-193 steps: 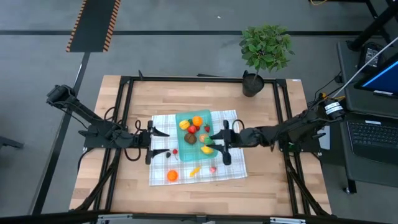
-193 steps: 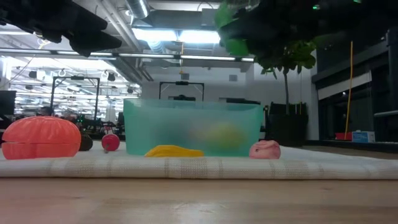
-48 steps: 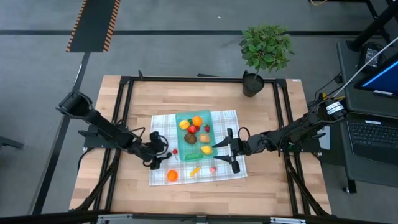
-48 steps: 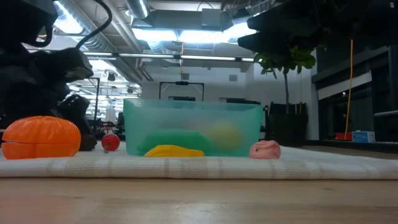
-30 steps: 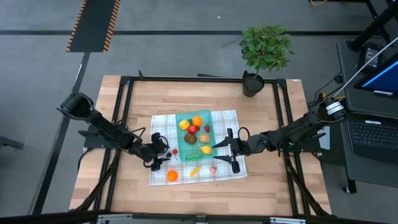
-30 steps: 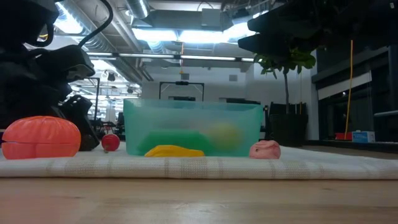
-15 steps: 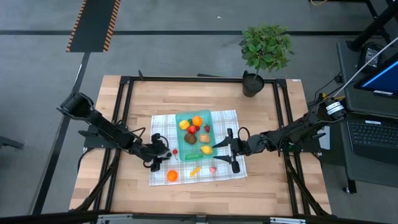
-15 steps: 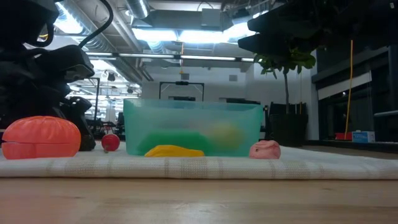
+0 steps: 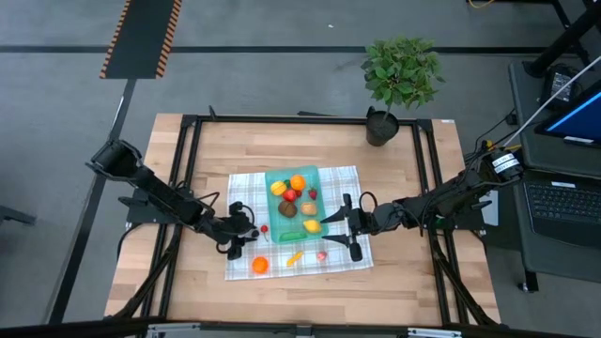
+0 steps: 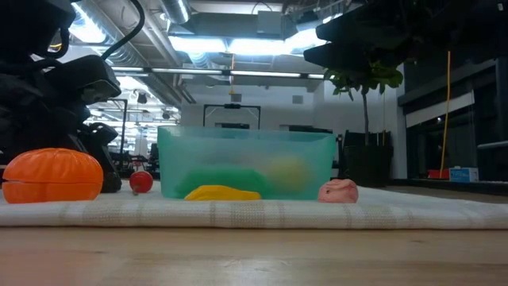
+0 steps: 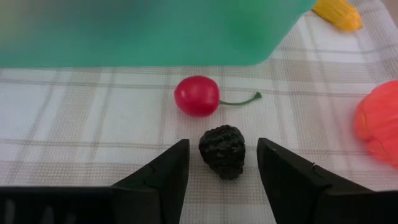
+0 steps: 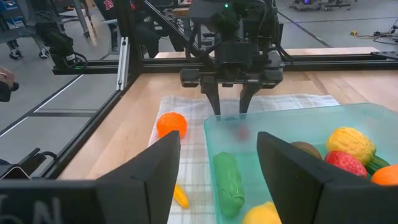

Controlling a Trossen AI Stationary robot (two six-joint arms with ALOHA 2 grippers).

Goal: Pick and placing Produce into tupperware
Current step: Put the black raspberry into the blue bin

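Left gripper (image 11: 222, 163) narrowed around blackberry (image 11: 222, 151).

— Where's the blackberry (image 11: 222, 151)?
— On the checked cloth (image 9: 246, 188), between the left gripper's (image 11: 221, 163) fingers, cherry (image 11: 196, 96) just beyond, then the tupperware (image 9: 270, 176).
— And the right gripper (image 9: 346, 227)?
— Over the tupperware's right edge; cucumber (image 12: 228, 182) inside, potted plant (image 9: 401, 73) at the table's far side.
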